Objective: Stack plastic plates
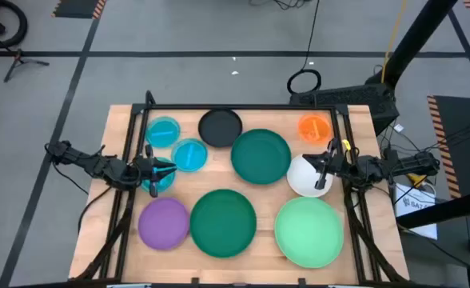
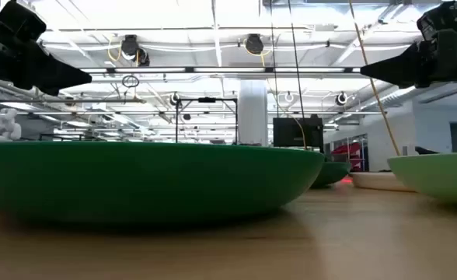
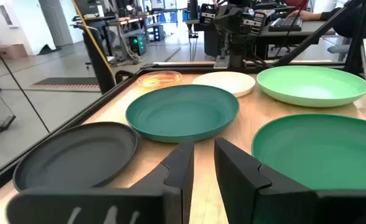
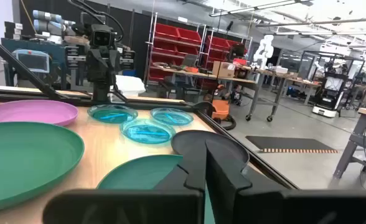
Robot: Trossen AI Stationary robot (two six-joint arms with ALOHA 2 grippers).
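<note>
Ten plastic plates lie singly on the wooden table. There are three small blue ones [image 1: 164, 132] [image 1: 190, 155] [image 1: 161, 179], a black one [image 1: 220, 127], a small orange one [image 1: 315, 126] and a white one [image 1: 304, 178]. There are also two dark green ones [image 1: 260, 156] [image 1: 223, 222], a purple one [image 1: 164, 222] and a light green one [image 1: 308, 232]. My left gripper [image 3: 203, 163] hangs in the air over the nearest blue plate, its fingers a narrow gap apart with nothing between them. My right gripper [image 4: 205, 167] hangs shut above the white plate's edge.
A black frame [image 1: 235, 107] borders the table's far edge and both sides. Each arm reaches in level from its own side, well above the plates, as the low view shows [image 2: 57, 74] [image 2: 399, 70]. Bare wood shows between the plates at the middle [image 1: 259, 196].
</note>
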